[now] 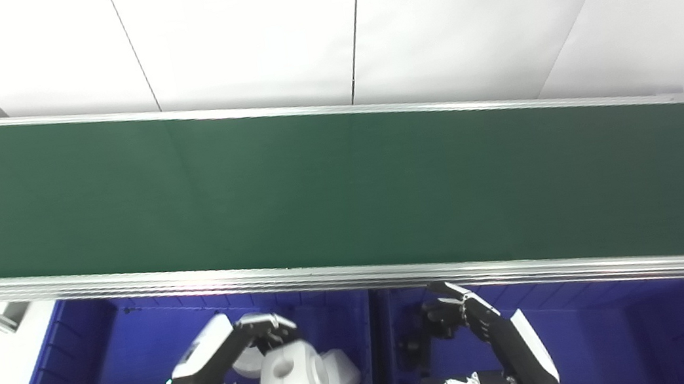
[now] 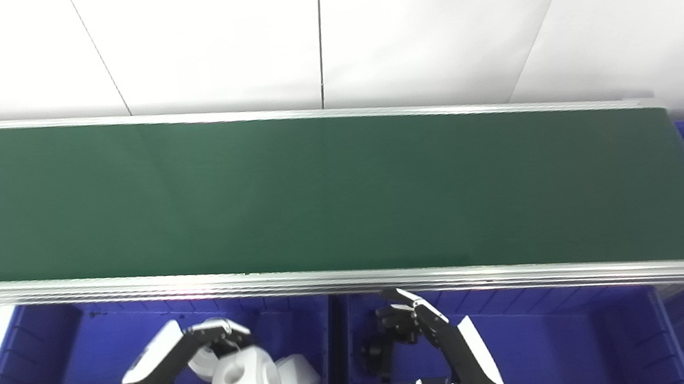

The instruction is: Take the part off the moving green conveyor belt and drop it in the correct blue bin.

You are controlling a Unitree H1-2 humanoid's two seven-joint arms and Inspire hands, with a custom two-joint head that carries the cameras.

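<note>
Two hands are working below the belt, in the lower part of the frame. The left hand (image 1: 232, 365) is gripping a white part (image 1: 293, 383), fingers curled over its top and thumb under it, and is holding it over the left blue bin (image 1: 54, 362), where other white parts (image 1: 343, 377) are already lying. The right hand (image 1: 468, 347) is hanging over the right blue bin (image 1: 598, 330), fingers spread and empty; small dark parts (image 1: 412, 348) seem to be lying below it. The green conveyor belt (image 1: 343, 198) is showing nothing on its surface. To finish well, the left hand should be opening its fingers with the part well inside the bin's walls, low above the pile, so it is not bouncing out.
</note>
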